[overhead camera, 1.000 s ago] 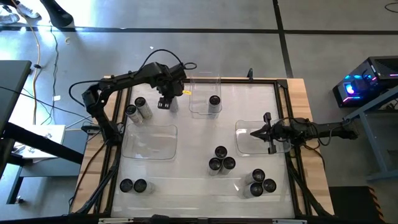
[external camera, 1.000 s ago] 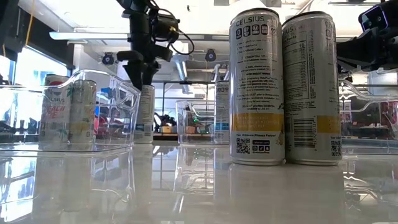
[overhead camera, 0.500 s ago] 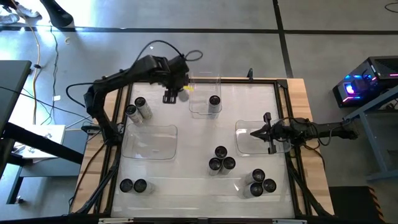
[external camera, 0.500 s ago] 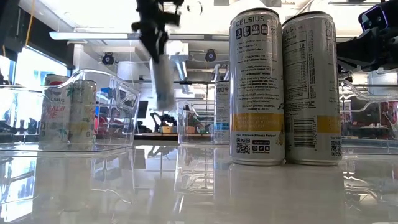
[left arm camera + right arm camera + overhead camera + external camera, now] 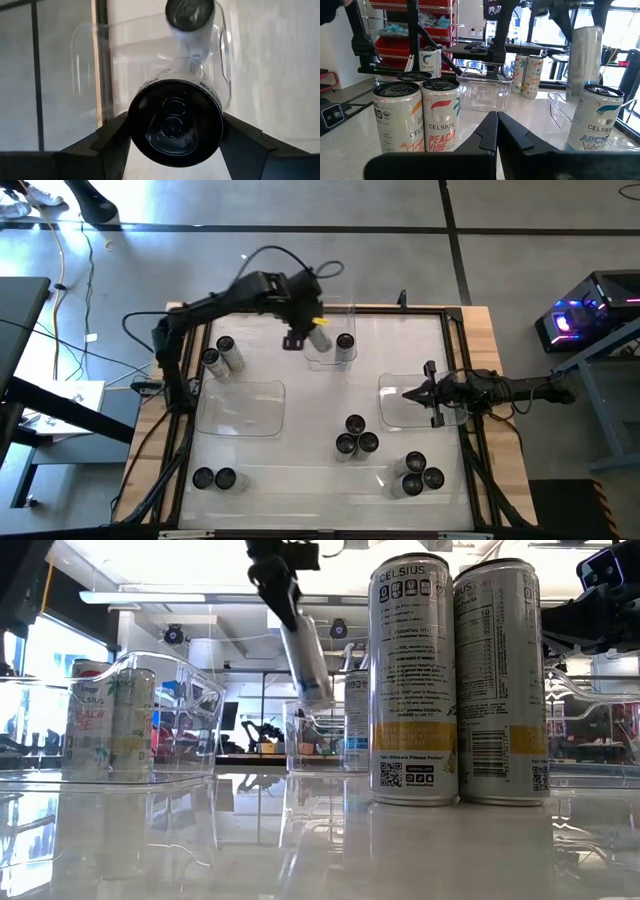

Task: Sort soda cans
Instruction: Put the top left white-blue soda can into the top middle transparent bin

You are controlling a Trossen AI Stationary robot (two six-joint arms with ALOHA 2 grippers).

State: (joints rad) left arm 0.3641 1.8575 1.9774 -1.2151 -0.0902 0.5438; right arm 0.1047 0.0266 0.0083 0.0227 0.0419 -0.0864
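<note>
white celsius can (image 5: pixel 414 680), "peach vibe" label (image 5: pixel 443 143)

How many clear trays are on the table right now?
3: far tray with one can in it, left tray, right tray. None seem hidden.

Glossy white table (image 5: pixel 300 430), three clear trays (image 5: pixel 240 408), roughly ten standing cans (image 5: pixel 355 424)

One soda can (image 5: pixel 318 338) airborne, tilted — others (image 5: pixel 355 437) upright, clustered on table.
</note>
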